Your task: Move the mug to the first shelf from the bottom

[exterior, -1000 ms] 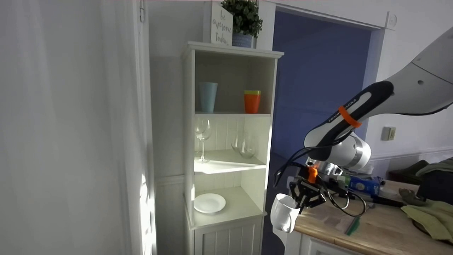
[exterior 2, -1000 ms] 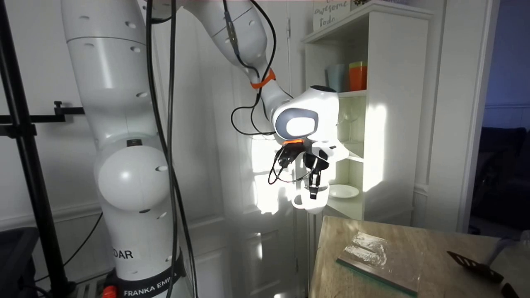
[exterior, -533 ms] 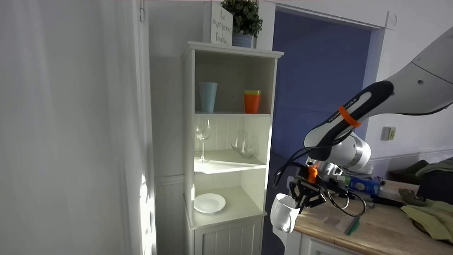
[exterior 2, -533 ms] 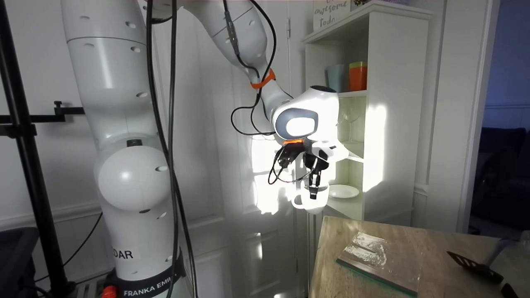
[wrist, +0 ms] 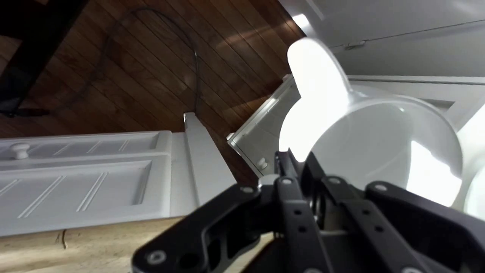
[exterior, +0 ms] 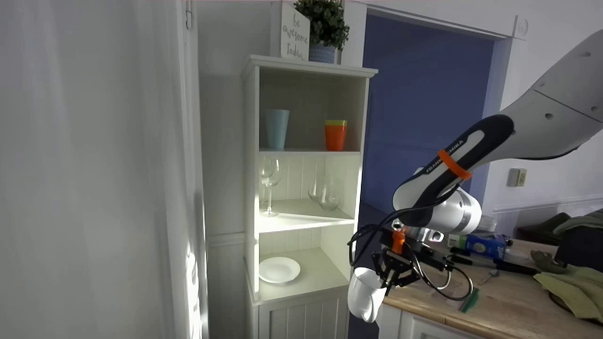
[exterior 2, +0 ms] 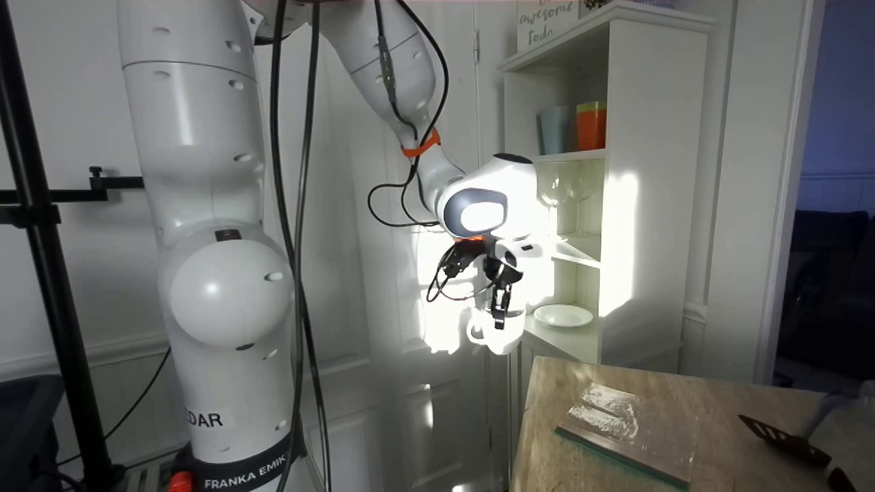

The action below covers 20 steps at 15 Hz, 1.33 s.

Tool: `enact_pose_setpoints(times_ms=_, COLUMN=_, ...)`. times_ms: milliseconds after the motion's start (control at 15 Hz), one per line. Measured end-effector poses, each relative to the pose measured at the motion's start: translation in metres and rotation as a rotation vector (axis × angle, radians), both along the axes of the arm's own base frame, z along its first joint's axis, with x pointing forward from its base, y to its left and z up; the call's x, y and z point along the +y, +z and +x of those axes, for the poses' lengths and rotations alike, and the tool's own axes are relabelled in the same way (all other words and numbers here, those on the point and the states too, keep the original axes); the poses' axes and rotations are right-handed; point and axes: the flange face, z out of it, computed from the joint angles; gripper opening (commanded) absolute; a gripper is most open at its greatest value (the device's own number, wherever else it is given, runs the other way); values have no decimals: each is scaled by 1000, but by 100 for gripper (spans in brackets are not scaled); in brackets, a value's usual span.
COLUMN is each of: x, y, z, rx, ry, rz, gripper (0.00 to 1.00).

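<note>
The white mug point(exterior: 363, 297) hangs in the air, tilted, between the counter and the tall white cabinet. It also shows in an exterior view point(exterior 2: 506, 339). My gripper point(exterior: 387, 284) is shut on the mug's wall; in the wrist view the gripper point(wrist: 297, 159) has one finger inside the mug point(wrist: 379, 140) and one outside. The mug's handle sticks out at the upper left there. The first shelf from the bottom point(exterior: 314, 272) is the cabinet's lowest open level, left of the mug and a little higher. It also shows in an exterior view point(exterior 2: 581, 345).
A white plate point(exterior: 279, 270) lies on the lowest shelf, toward its left. Wine glasses point(exterior: 270, 181) stand on the middle level. A light-blue cup point(exterior: 277, 129) and an orange cup point(exterior: 335, 136) stand on the top level. The wooden counter point(exterior: 499, 299) is close beside the mug.
The arm holds still between the two earlier moments. Since then my gripper and the mug have moved left and slightly down, closer to the cabinet's right edge in an exterior view. The mug stays held.
</note>
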Motion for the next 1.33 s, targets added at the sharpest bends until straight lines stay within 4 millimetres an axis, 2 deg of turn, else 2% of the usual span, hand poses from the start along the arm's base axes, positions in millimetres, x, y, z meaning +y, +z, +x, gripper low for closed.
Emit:
enact_pose_setpoints(times_ms=200, x=39, y=-6, z=9, rx=-39, ry=-74, rz=-18, gripper=2)
enact_pose_setpoints(times_ms=333, x=54, y=-7, z=21, rx=-52, ry=-150, rz=-21, gripper=2)
enact_pose_setpoints(times_ms=667, x=54, y=-11, z=51, rx=-57, ry=-412, rz=-4, gripper=2)
enact_pose_setpoints(times_ms=1067, x=83, y=-14, z=84, rx=-109, ry=-652, rz=11, gripper=2)
enact_pose_setpoints(times_ms=1333, x=84, y=-18, z=107, rx=-156, ry=-795, rz=-18, gripper=2)
